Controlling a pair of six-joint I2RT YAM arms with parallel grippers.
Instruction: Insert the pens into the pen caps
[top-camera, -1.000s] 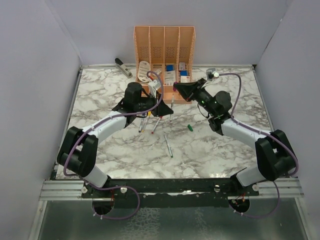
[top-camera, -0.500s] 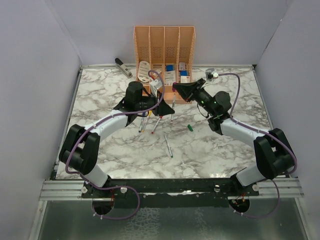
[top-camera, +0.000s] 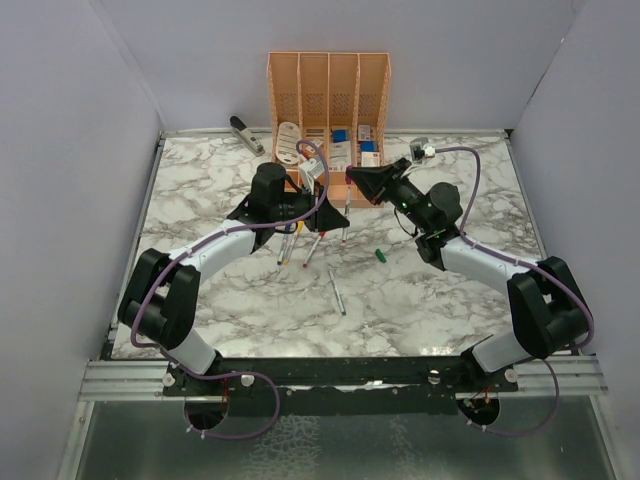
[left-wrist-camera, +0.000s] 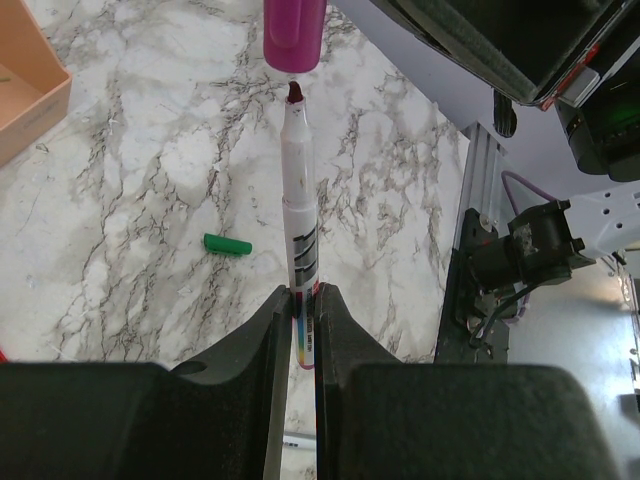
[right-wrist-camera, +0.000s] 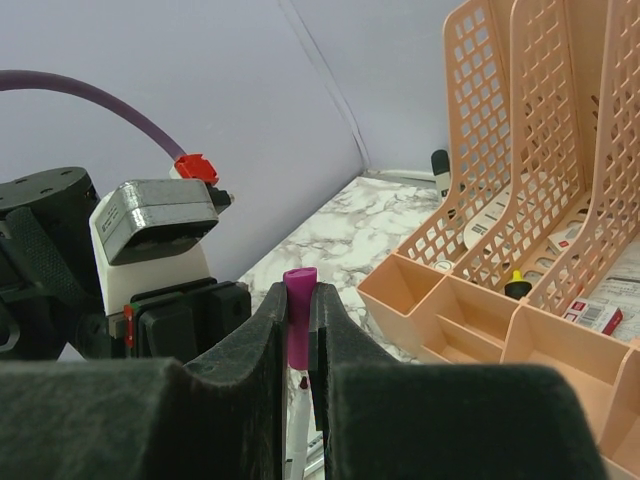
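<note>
My left gripper (left-wrist-camera: 301, 295) is shut on a silver-grey pen (left-wrist-camera: 298, 200) and holds it upright above the table. The pen's dark purple tip sits just below the open end of the purple cap (left-wrist-camera: 294, 35), with a small gap between them. My right gripper (right-wrist-camera: 298, 300) is shut on that purple cap (right-wrist-camera: 298, 315), and the pen's tip (right-wrist-camera: 302, 380) shows right under it. In the top view the two grippers (top-camera: 333, 217) (top-camera: 354, 180) meet in front of the organiser. A green cap (top-camera: 381, 254) (left-wrist-camera: 227, 244) and several loose pens (top-camera: 336, 290) (top-camera: 290, 245) lie on the marble.
The peach desk organiser (top-camera: 328, 90) (right-wrist-camera: 530, 200) stands at the back, close behind the right gripper. A grey stapler (top-camera: 246, 134) lies at the back left. The table's metal side rail (left-wrist-camera: 470, 250) runs along the right of the left wrist view.
My left gripper has shifted slightly right with the pen, toward the cap in the right gripper. The right arm has barely moved.
</note>
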